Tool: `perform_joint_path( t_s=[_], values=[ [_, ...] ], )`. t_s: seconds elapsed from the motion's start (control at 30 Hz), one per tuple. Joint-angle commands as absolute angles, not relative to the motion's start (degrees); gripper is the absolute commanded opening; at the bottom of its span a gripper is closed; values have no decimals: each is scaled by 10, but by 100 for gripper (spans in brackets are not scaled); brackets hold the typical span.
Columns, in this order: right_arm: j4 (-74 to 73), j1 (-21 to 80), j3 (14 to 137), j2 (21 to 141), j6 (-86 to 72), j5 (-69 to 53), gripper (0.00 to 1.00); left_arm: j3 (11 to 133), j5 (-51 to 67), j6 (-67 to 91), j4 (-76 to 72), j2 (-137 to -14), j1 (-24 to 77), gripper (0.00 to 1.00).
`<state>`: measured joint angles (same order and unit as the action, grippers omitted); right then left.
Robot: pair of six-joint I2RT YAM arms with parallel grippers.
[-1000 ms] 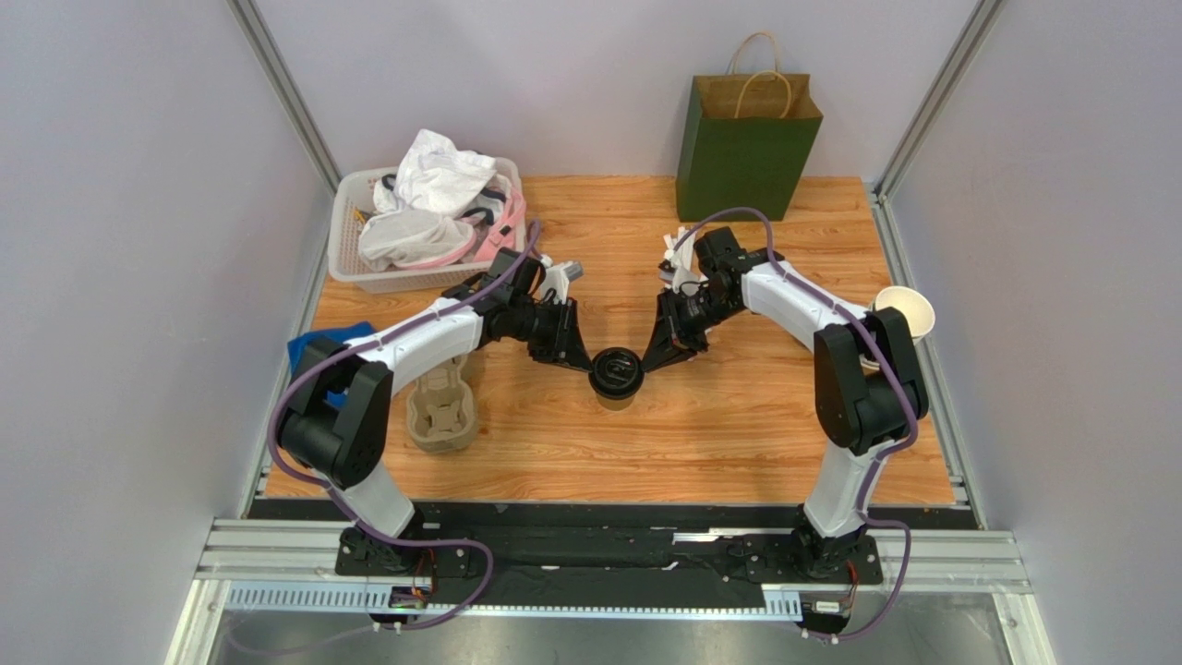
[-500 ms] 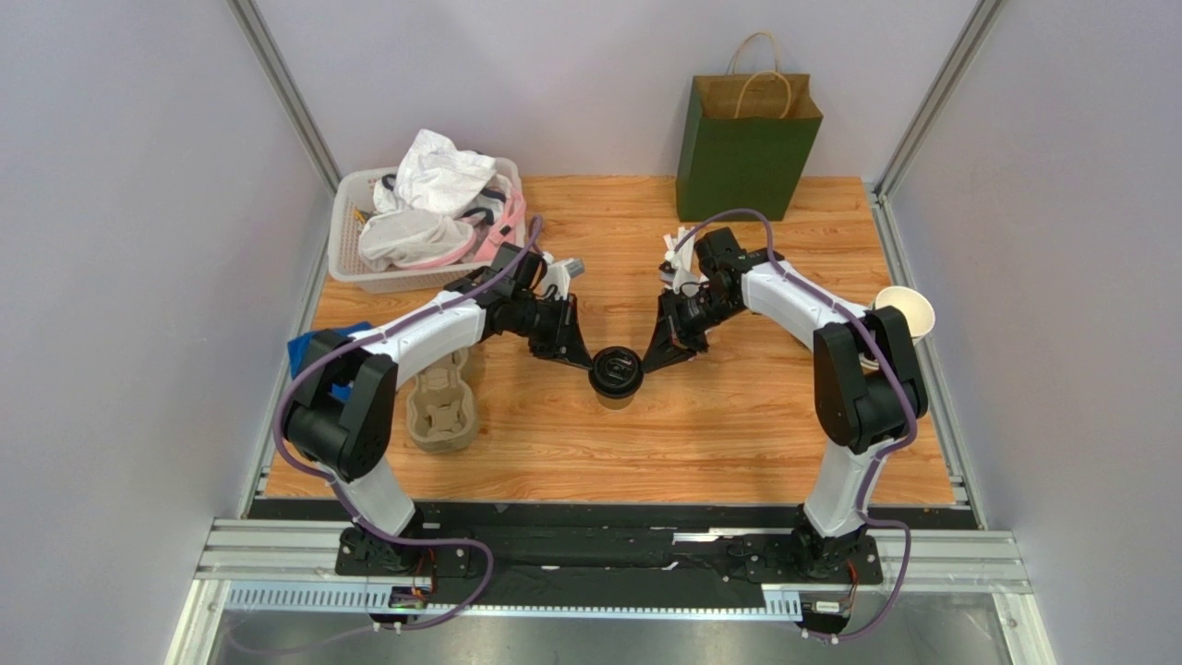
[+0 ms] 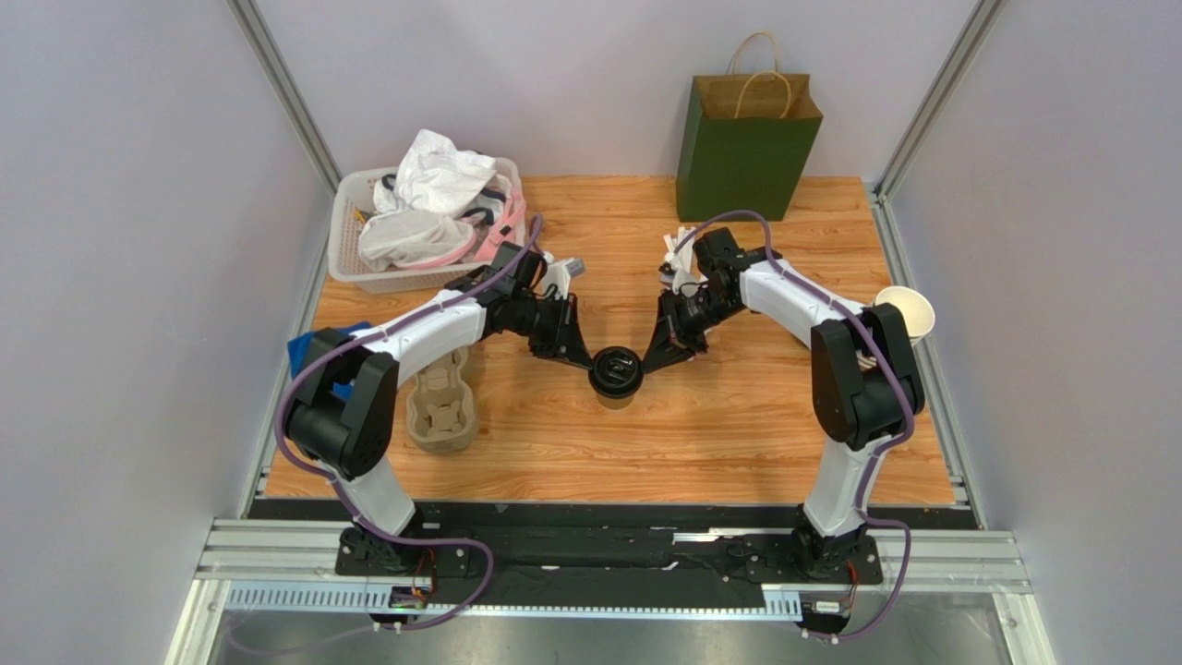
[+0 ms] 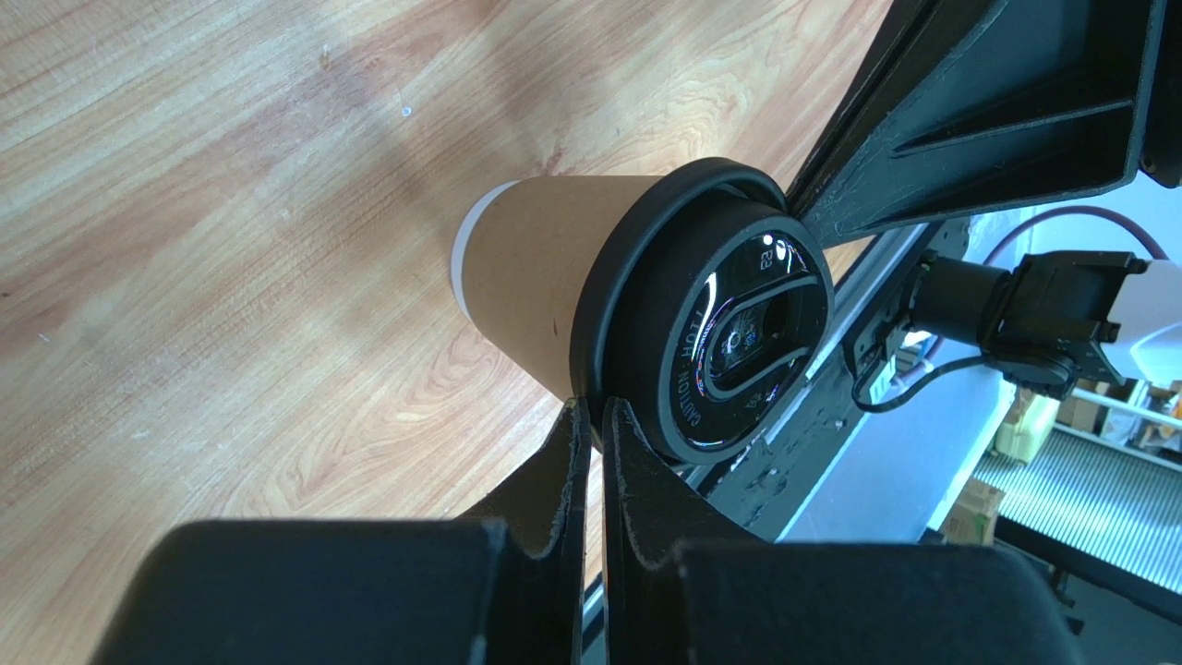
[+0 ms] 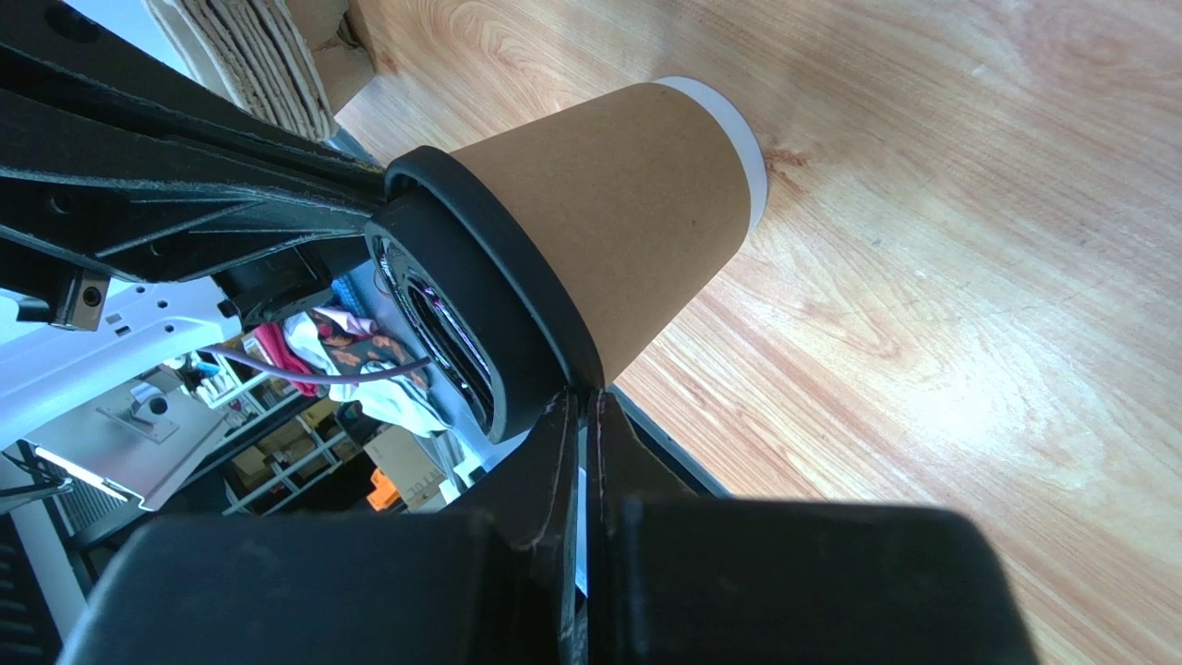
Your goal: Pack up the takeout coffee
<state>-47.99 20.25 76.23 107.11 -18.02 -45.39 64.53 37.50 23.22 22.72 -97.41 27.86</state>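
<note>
The takeout coffee (image 3: 615, 376), a brown kraft cup with a white base band and a glossy black lid (image 4: 722, 333), stands mid-tabletop (image 3: 722, 430). The left claw (image 4: 593, 410) and right claw (image 5: 584, 402), each pressed together, touch the lid rim from opposite sides. The lid lettering reads "CAUTION HOT".

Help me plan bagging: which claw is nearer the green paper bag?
Right. The right claw is at the coffee cup's lid on the side facing the green paper bag; the left claw is at the lid's opposite side, farther off.
</note>
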Motion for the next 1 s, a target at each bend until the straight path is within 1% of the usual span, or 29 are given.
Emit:
perform_joint_path(
  t_s=[0.0,0.33,0.6,0.73,0.83,0.97],
  values=[
    [-446,232,743,1124,-163,-311,1,635,317,196,247,-1013,285,3],
    [-448,239,739,1142,-163,-278,0,638,314,198,253,-1030,286,0],
    [-449,246,742,1154,-162,-265,0,640,318,196,254,-1034,286,0],
    [-455,250,751,1134,-159,-291,1,646,327,191,256,-1030,286,0],
    [-461,250,755,1102,-163,-338,3,657,335,184,259,-1023,285,2],
    [-468,252,747,1066,-163,-365,6,678,342,178,268,-1018,285,4]
  ],
)
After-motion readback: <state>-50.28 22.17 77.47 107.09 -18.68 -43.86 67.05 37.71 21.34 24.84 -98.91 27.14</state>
